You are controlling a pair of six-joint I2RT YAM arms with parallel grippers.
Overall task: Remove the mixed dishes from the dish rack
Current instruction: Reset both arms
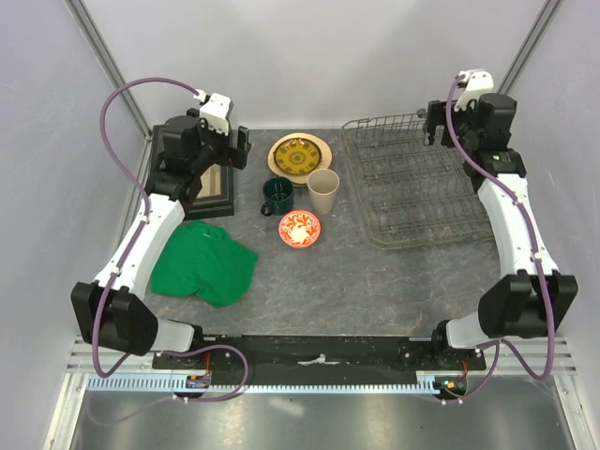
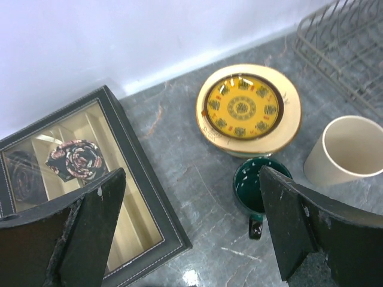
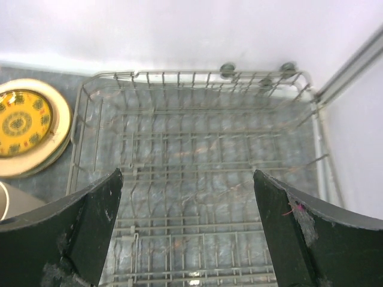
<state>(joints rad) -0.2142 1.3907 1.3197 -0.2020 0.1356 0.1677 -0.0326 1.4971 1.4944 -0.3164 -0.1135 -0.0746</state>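
Note:
The grey wire dish rack (image 1: 412,202) stands at the back right with nothing in it; the right wrist view looks straight down into the dish rack (image 3: 197,107). On the table left of it stand stacked cream plates (image 1: 300,155) with a yellow patterned centre, a dark green mug (image 1: 277,195), a beige cup (image 1: 323,190) and a red-and-white bowl (image 1: 299,228). My left gripper (image 2: 191,191) hangs open above bare table, between the black box and the mug (image 2: 258,185), near the plates (image 2: 248,110). My right gripper (image 3: 188,185) is open over the rack's far end.
A black box with a glass lid (image 1: 211,178) lies at the back left, under the left arm. A crumpled green cloth (image 1: 204,262) lies in front of it. White walls close in the back and both sides.

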